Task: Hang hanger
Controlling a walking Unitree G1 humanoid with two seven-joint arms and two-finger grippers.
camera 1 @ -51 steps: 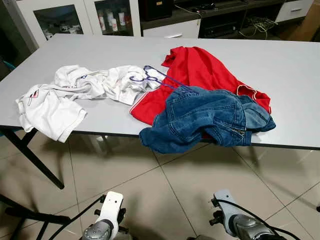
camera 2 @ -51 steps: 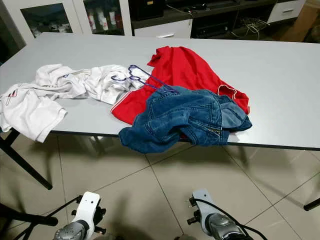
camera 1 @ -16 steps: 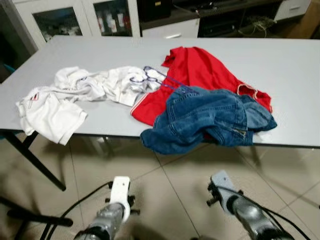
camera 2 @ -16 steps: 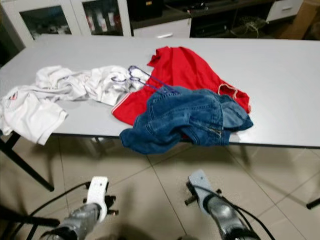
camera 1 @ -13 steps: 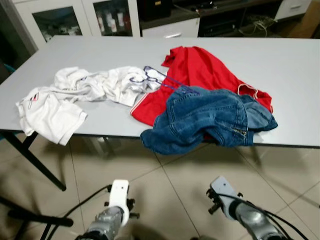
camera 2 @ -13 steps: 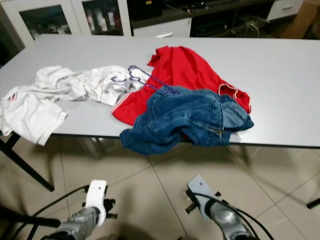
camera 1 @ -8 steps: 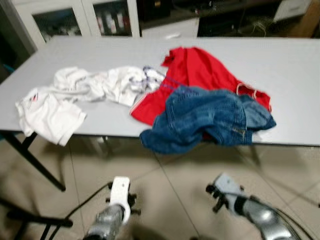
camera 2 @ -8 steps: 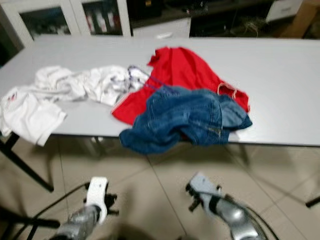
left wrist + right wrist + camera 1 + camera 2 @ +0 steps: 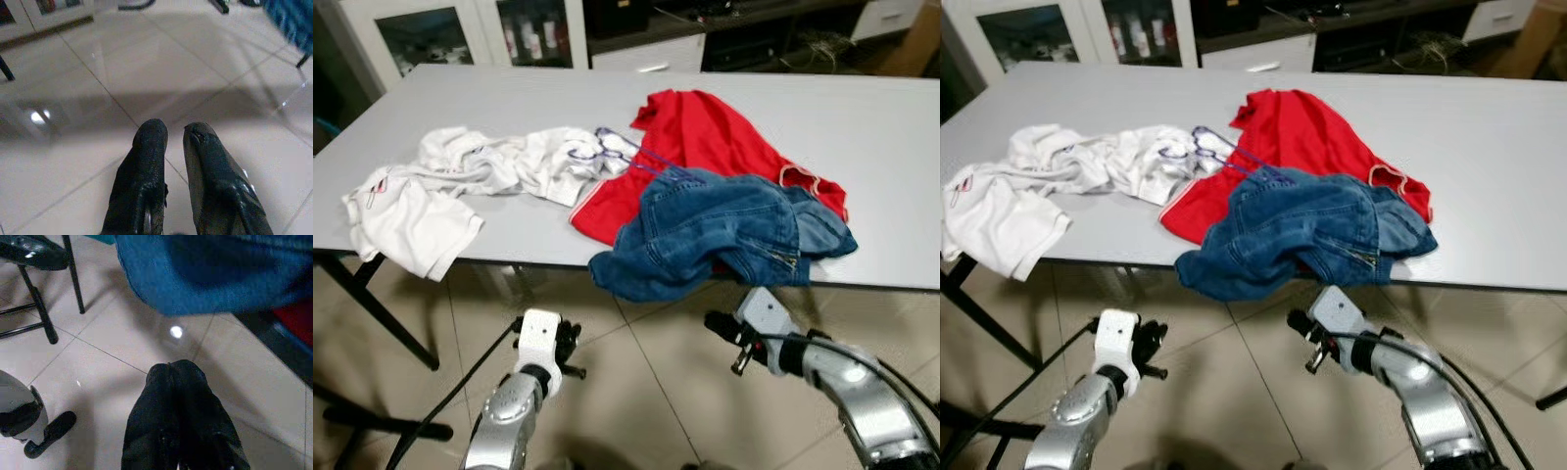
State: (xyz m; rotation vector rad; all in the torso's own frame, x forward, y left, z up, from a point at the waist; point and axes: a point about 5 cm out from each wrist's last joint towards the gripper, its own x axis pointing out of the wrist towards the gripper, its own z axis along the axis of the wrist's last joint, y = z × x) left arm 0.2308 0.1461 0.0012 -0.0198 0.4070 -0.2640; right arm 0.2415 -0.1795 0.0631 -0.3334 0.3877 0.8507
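Observation:
A thin purple wire hanger [image 9: 610, 149] lies on the grey table [image 9: 881, 127], between a crumpled white shirt [image 9: 460, 176] and a red garment [image 9: 705, 137]. Its lower part runs under a blue denim jacket [image 9: 724, 230] that droops over the table's front edge. My left gripper [image 9: 175, 133] is about level with the table top, in front of the table, its fingers a narrow gap apart and holding nothing. My right gripper [image 9: 170, 369] is shut and empty, just in front of the hanging denim [image 9: 205, 269]. Both arms reach in from the bottom of the eye views.
White cabinets with glass doors [image 9: 421, 34] and a dark shelf unit stand behind the table. A black table leg [image 9: 372, 304] slants down at the left. A black stool frame [image 9: 44, 308] stands on the floor tiles near the left arm.
Both arms have lifted from the bottom edge toward the table's front edge. The right one rose more and now sits in front of the denim. The clothes and hanger have not moved.

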